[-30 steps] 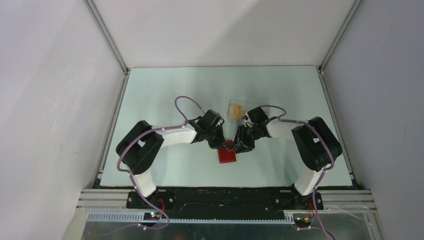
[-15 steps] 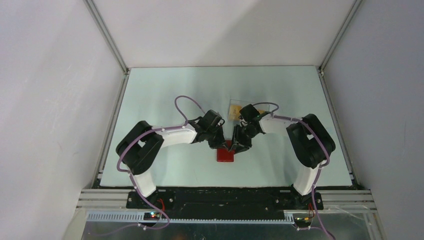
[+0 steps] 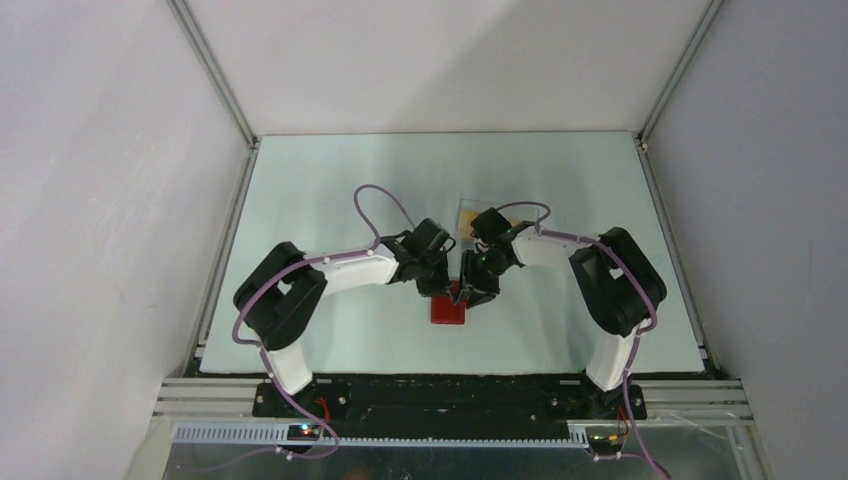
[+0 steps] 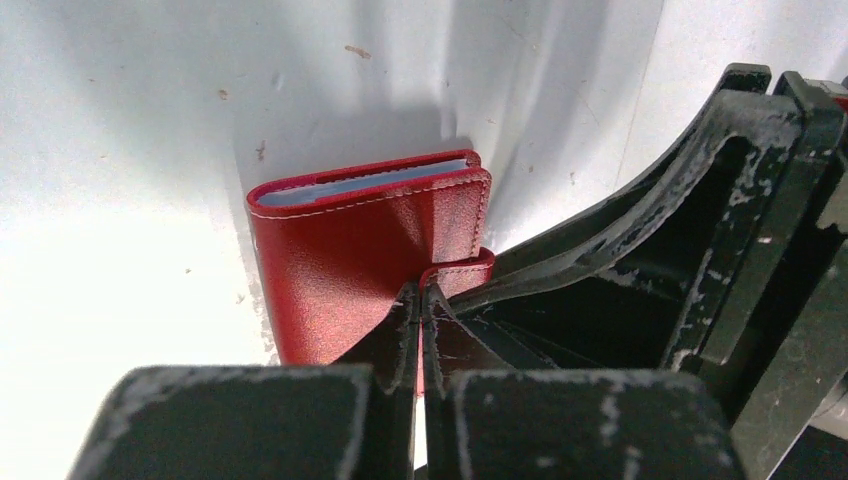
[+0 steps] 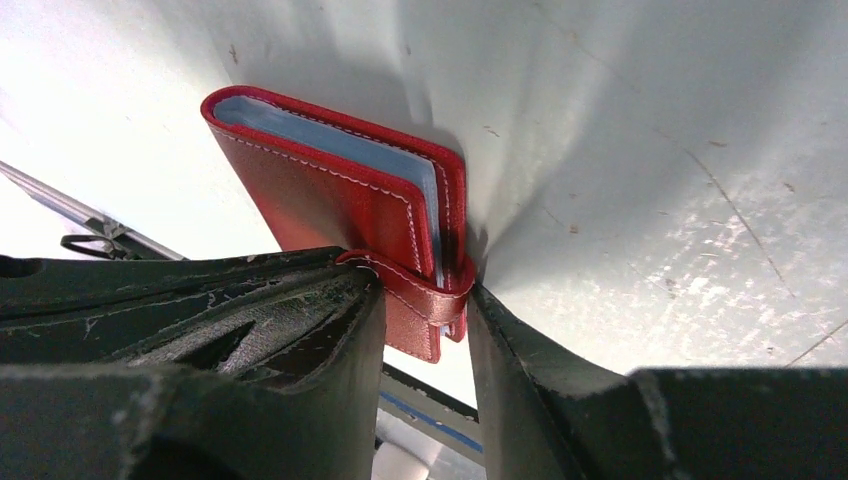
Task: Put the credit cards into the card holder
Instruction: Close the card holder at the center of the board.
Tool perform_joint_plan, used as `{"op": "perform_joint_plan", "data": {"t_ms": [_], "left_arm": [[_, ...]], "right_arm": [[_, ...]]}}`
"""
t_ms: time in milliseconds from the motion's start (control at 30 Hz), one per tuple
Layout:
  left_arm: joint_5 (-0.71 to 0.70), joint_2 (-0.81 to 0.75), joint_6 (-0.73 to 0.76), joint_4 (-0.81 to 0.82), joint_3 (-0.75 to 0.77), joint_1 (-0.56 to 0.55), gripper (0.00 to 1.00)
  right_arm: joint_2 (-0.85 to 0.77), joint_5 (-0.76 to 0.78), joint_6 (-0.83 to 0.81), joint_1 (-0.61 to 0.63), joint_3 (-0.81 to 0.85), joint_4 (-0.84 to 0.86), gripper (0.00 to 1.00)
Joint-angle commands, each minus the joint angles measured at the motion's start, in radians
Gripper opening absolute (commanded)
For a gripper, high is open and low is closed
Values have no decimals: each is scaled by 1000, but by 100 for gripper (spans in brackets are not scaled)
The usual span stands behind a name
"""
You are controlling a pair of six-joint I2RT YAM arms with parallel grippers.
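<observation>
Beneath the card holder lies the pale table; over the holder the left gripper, jaws fully together, holds the free end of the closing tab; the right gripper, half closed, pinches that tab; beyond the holder a clear box keeps the credit cards. The holder looks light, soft and likely to slide; pin the cover and pull the tab's free end; the cards seem thin and stiff, best taken by an edge.
</observation>
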Motion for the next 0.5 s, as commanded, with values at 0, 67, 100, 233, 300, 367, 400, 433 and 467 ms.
{"op": "perform_joint_plan", "data": {"t_ms": [0,67,100,233,300,367,400,433,467], "left_arm": [[-73,-16,75,-124,55,-21,0],[-79,-16,92,-138,71,-21,0],[-79,-15,99,-140,74,-20,0],[-87,-6,111,-156,79,-21,0],[-93,0,114,-160,78,-25,0],[-95,7,112,-160,77,-28,0],[-95,10,110,-160,77,-29,0],[-97,14,109,-160,78,-33,0],[-101,15,108,-161,79,-35,0]], "right_arm": [[-24,103,-32,32,-13,39,43],[-45,99,-30,29,-13,33,46],[-51,96,-29,26,-13,33,47],[-77,80,-18,12,-32,49,53],[-84,69,-10,2,-47,70,54],[-83,51,1,-9,-64,94,53],[-79,43,9,-15,-73,101,52],[-75,35,14,-19,-76,113,51],[-65,29,15,-26,-81,118,51]]}}
